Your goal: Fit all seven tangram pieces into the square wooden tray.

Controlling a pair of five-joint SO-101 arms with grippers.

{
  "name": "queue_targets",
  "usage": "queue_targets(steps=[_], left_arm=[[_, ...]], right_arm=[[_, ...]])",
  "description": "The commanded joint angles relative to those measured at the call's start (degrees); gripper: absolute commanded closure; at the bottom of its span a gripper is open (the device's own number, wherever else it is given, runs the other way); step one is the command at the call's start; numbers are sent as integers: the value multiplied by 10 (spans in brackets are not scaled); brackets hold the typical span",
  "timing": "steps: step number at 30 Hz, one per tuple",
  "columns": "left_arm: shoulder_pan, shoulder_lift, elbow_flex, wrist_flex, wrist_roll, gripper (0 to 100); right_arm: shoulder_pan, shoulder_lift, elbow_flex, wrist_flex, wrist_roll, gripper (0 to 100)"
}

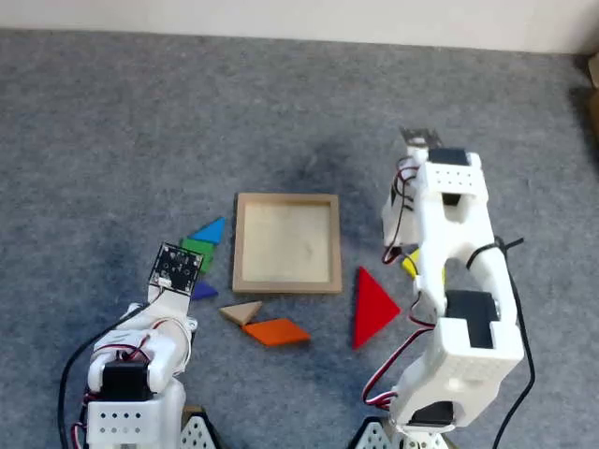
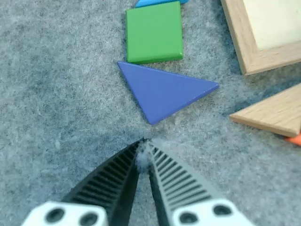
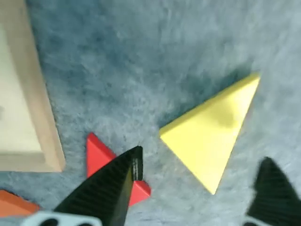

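The square wooden tray (image 1: pixel 285 199) sits in the middle of the grey bench (image 1: pixel 140 140), and all seven pieces lie outside it. The left gripper (image 2: pixel 143 148) is squeezed tight on nothing, just beside the dark blue triangle (image 2: pixel 164 91), near the green square (image 2: pixel 154 32). The right gripper (image 3: pixel 202 157) is spread wide over the yellow triangle (image 3: pixel 211 136), near the red triangle (image 1: pixel 372 305). The wooden triangle (image 1: pixel 241 312) touches the orange piece (image 1: pixel 277 331)
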Motion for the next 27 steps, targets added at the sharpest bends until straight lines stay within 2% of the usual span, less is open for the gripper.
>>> queue_targets(steps=[1, 11, 16, 23, 27], left_arm=[[-5, -1, 11, 4, 4, 993], [-5, -1, 11, 4, 4, 993], [-5, -1, 11, 4, 4, 993], [-5, -1, 11, 4, 4, 993], [-5, -1, 11, 4, 4, 993]], right_arm=[[-9, -36, 5, -16, -33, 558], [-7, -36, 117, -178, -31, 558], [-6, -36, 136, -184, -31, 561], [15, -36, 135, -187, -31, 686], [15, -36, 137, -187, -31, 698]])
